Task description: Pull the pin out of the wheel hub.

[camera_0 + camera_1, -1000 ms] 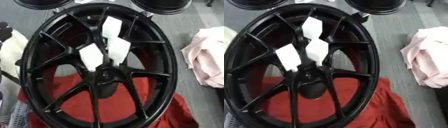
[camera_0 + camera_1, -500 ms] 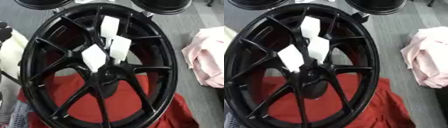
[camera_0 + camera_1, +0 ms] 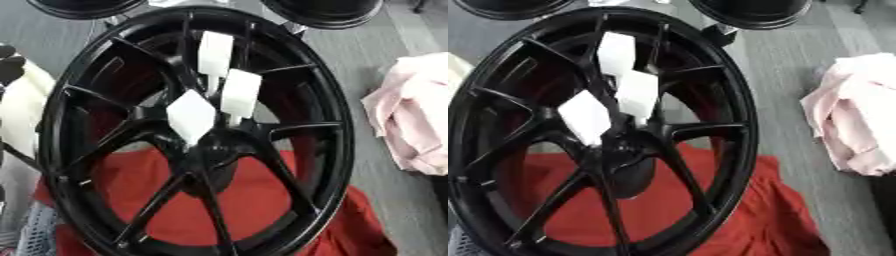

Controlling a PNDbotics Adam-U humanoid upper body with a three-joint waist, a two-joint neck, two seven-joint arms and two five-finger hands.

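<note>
A large black spoked wheel [image 3: 325, 100] stands tilted on a red cloth [image 3: 254, 205] and fills most of both views. Its hub [image 3: 213, 152] sits just below the middle. Three white flat-headed pins stand out from the hub area: one low on the left [image 3: 191, 116], one in the middle [image 3: 241, 92] and one higher up [image 3: 214, 52]. Each has a thin stem running down toward the hub. No robot hand shows clearly in either view.
A pale pink cloth [image 3: 416, 117] lies on the grey floor at the right. Two more black wheels [image 3: 754, 10] show at the top edge. A cream-white object [image 3: 22, 115] with a dark shape [image 3: 9, 62] above it sits at the left edge.
The whole picture has not shifted, so the camera has not moved. The wheel and the three white pins keep their places relative to each other.
</note>
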